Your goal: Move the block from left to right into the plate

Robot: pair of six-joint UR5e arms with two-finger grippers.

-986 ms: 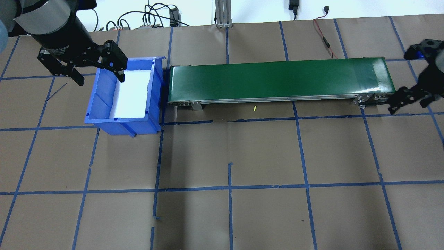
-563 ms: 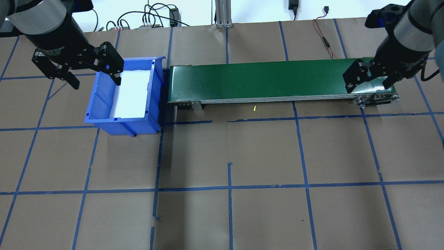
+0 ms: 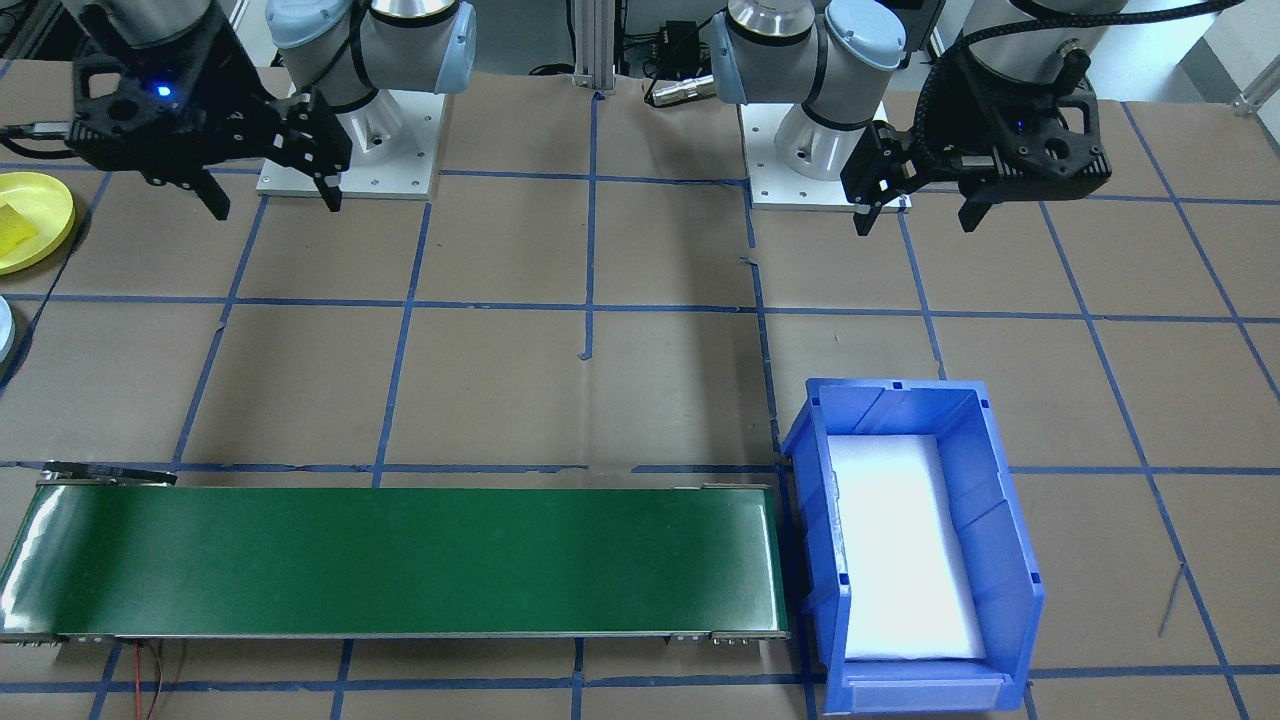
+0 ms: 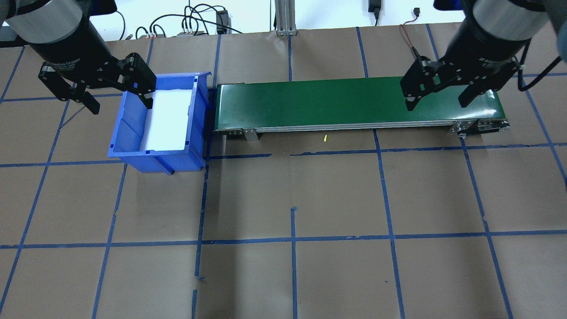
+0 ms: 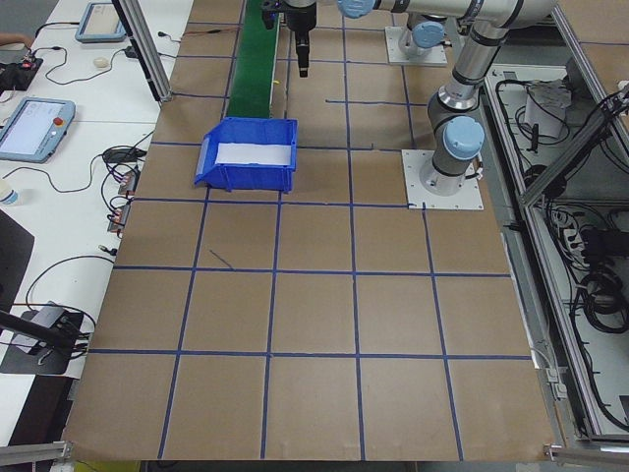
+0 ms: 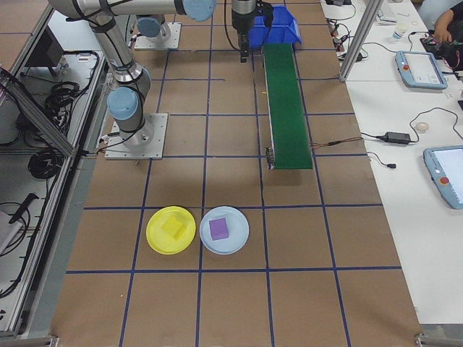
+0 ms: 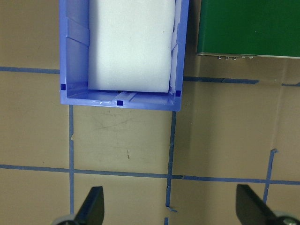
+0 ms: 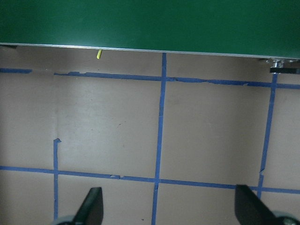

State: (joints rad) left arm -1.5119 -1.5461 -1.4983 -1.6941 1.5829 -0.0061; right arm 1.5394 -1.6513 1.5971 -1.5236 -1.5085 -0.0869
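Observation:
A yellow block [image 6: 173, 225] lies in a yellow plate [image 6: 155, 238], and a purple block [image 6: 219, 228] lies in a pale blue plate [image 6: 236, 242] beside it. The yellow plate [image 3: 55, 235] with its yellow block [image 3: 12, 222] also shows at the front-facing view's left edge. My left gripper [image 4: 120, 105] hangs open and empty over the table just in front of the blue bin [image 4: 133, 122]. My right gripper [image 4: 436, 105] hangs open and empty above the table in front of the green conveyor [image 4: 336, 102]. Both wrist views show wide-apart fingers [image 7: 92, 206] [image 8: 92, 206] with nothing between them.
The blue bin [image 3: 1005, 520] holds only a white foam pad [image 3: 900, 550]. The green conveyor [image 3: 400, 560] carries nothing. A small yellow scrap [image 4: 324, 138] lies on the brown paper in front of it. Cables run along the table's far edge.
My right arm has swung in from the table's right edge to above the table in front of the conveyor. My left gripper has stayed in place. Both stay open.

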